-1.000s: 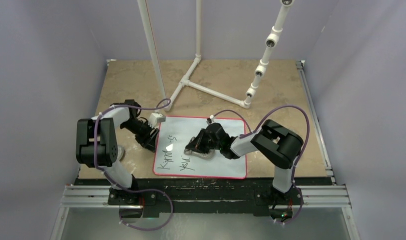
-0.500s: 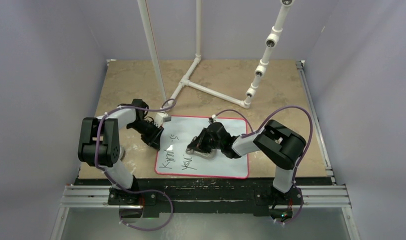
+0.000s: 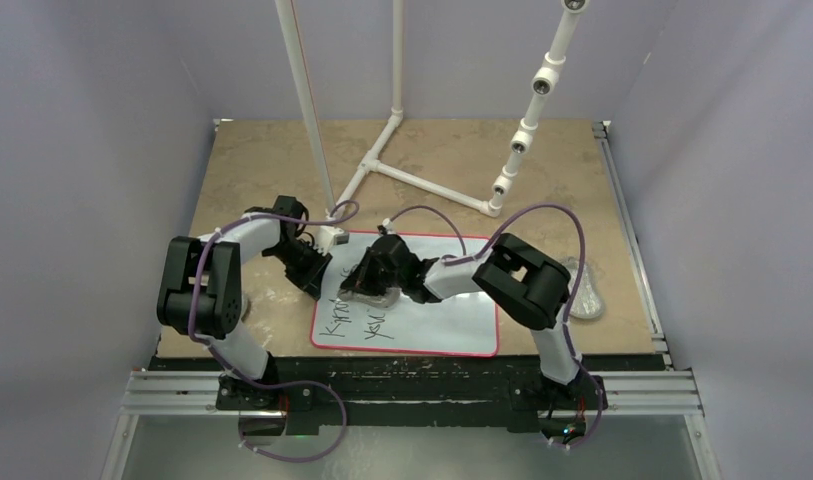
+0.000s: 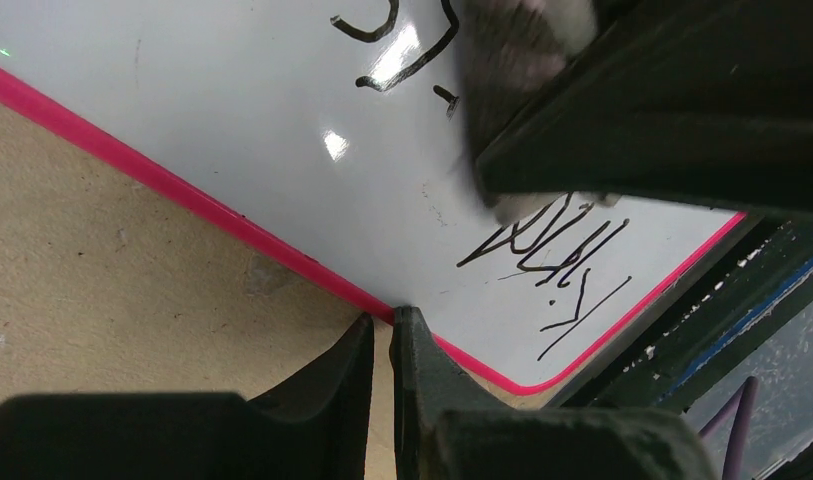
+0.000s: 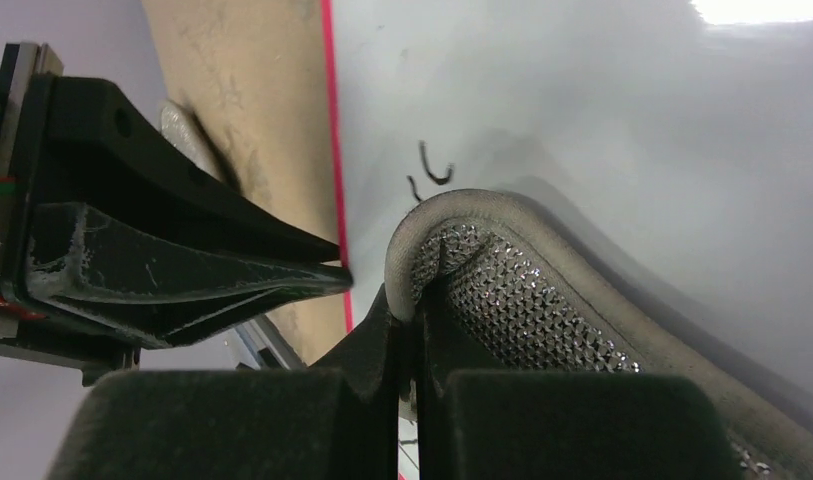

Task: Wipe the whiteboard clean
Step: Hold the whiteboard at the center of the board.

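With the left jaws closing almost together at the edge of the board (image 3: 452,318) on the table (image 3: 262,160), the right jaws, clamped on the pad (image 5: 522,290), are reaching the writing (image 4: 527,240), so wiping is probably beginning.

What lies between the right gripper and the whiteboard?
A grey, mesh-faced pad. It is pinched in the right gripper and bowed against the whiteboard. The right wrist view shows it plainly.

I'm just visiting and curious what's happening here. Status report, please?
Left gripper shut, tips at red edge of whiteboard. Right gripper shut on pad, over the board. Black writing not yet erased. Nothing blocking.
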Robot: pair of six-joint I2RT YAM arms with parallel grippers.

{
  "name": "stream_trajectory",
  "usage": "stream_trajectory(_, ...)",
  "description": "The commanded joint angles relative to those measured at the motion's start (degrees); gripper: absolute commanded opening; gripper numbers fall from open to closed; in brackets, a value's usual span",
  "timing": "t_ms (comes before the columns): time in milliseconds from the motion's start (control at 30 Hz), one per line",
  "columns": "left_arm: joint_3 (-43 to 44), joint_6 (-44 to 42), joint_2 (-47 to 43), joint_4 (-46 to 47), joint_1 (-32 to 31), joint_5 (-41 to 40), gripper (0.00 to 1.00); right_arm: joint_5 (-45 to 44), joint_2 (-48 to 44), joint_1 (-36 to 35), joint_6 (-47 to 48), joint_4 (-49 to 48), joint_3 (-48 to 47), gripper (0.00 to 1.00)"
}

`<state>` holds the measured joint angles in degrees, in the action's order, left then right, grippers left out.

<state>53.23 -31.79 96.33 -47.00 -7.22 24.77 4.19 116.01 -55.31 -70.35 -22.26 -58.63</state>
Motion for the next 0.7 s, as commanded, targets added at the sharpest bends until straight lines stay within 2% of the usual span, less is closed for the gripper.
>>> stream_trajectory(0, -4.27, -3.06, 3.70, 14.90, -1.65, -8.46, 0.03, 2.02, 6.53, -2.35, 4.85, 12.55, 1.59, 0.00)
stream_trajectory(200, -5.05, -4.23, 3.17, 15.22, -1.65, -9.70, 0.02, -0.48, -1.46, 4.05, 4.83, 8.96, 19.02, 0.00)
stream_trajectory(300, -5.45, -4.68, 2.60, 15.45, -1.66, -10.00, 0.01, -1.75, -2.94, 8.19, 5.78, 8.27, 22.66, 0.00)
stream_trajectory(367, -5.43, -4.64, 2.80, 15.22, -1.66, -10.01, 0.00, -3.10, -1.54, 8.54, 7.76, 9.90, 19.65, 0.00)
stream_trajectory(500, -5.42, -4.82, 3.03, 15.04, -1.65, -9.97, 0.00, -4.05, 4.58, 7.48, 9.06, 14.60, 7.07, 0.00)
stream_trajectory(667, -5.84, -4.85, 2.63, 14.94, -1.74, -9.79, 0.00, -2.10, 11.43, 3.26, 8.75, 19.37, -8.13, 0.00)
